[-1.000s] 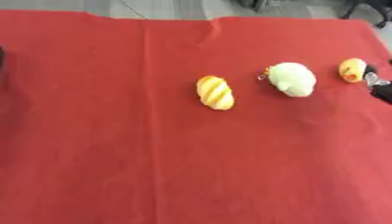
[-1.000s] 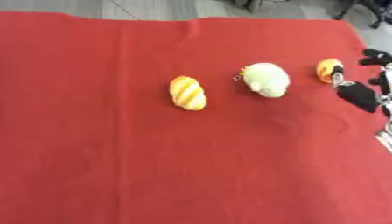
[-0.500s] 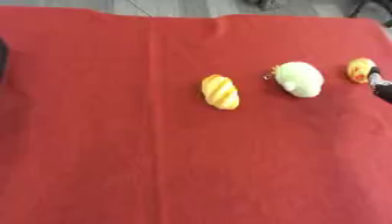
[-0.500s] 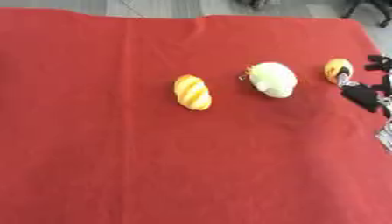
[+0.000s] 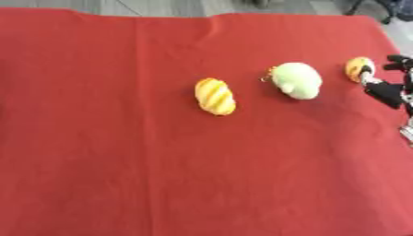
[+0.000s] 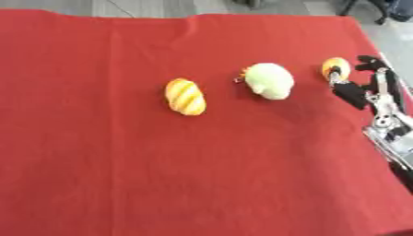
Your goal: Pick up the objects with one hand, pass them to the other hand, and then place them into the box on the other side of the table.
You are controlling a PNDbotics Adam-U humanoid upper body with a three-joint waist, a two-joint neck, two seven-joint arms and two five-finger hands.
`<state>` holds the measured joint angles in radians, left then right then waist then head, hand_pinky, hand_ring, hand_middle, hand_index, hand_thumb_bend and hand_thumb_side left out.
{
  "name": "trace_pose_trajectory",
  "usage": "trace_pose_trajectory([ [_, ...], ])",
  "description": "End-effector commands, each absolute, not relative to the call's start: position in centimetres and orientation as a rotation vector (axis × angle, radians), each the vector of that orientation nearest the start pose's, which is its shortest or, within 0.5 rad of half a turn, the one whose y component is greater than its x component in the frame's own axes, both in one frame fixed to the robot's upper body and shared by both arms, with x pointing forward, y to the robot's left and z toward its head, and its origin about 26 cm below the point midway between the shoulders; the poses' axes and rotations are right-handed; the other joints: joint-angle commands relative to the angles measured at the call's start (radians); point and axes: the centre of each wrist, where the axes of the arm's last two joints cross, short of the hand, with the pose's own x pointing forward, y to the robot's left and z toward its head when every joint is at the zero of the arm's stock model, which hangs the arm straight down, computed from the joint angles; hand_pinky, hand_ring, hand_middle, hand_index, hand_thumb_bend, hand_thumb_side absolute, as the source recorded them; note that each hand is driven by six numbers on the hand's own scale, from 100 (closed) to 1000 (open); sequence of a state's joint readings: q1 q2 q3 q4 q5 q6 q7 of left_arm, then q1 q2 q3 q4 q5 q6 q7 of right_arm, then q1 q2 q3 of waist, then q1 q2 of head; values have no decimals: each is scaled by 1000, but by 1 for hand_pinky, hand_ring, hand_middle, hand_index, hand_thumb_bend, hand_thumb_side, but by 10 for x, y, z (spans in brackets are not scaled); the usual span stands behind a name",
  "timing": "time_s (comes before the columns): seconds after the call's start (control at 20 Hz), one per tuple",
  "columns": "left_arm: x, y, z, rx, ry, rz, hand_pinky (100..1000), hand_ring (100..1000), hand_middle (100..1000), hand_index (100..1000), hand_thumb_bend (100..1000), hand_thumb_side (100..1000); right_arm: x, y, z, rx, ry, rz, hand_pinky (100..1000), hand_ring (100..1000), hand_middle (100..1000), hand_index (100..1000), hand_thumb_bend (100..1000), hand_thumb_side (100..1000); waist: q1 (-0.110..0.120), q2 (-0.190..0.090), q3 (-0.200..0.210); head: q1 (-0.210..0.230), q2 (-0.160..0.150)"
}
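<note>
Three toys lie in a row on the red cloth. A yellow-orange striped bread toy is on the left, with a pale green plush to its right. Furthest right is a small orange toy. My right hand comes in from the right edge, black with silver joints. Its fingers are spread beside the orange toy, and one fingertip touches the toy's near side. Nothing is lifted. My left hand shows in neither view, and no box is visible.
The red cloth covers the whole table; its far edge meets a grey floor. A dark shape stands beyond the far right corner. Wide bare cloth lies left of and in front of the toys.
My right hand has crept left, closer to the orange toy, until a fingertip touches it. The camera has shifted slightly, and a dark shape at the left edge has left the view.
</note>
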<state>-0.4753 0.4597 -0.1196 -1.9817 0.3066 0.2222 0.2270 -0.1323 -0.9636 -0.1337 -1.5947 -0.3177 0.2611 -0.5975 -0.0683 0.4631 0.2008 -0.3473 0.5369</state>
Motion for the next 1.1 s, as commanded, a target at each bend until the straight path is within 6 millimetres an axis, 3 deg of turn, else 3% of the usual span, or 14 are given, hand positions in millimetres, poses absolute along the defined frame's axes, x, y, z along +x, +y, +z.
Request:
trace_pose_trajectory([
  [0.05,308,234,255,-12,-2187,-269,621,656,765,803,100,817,295,-466,222,-1132,-1625,-91,784,1000,762,870,215,388,1,-18,3,-4,-24],
  [1.1,307,234,252,-12,-2173,-278,621,657,765,802,100,824,295,-469,222,-1190,-1560,-115,786,1000,765,866,277,314,0,-13,11,-23,-18],
])
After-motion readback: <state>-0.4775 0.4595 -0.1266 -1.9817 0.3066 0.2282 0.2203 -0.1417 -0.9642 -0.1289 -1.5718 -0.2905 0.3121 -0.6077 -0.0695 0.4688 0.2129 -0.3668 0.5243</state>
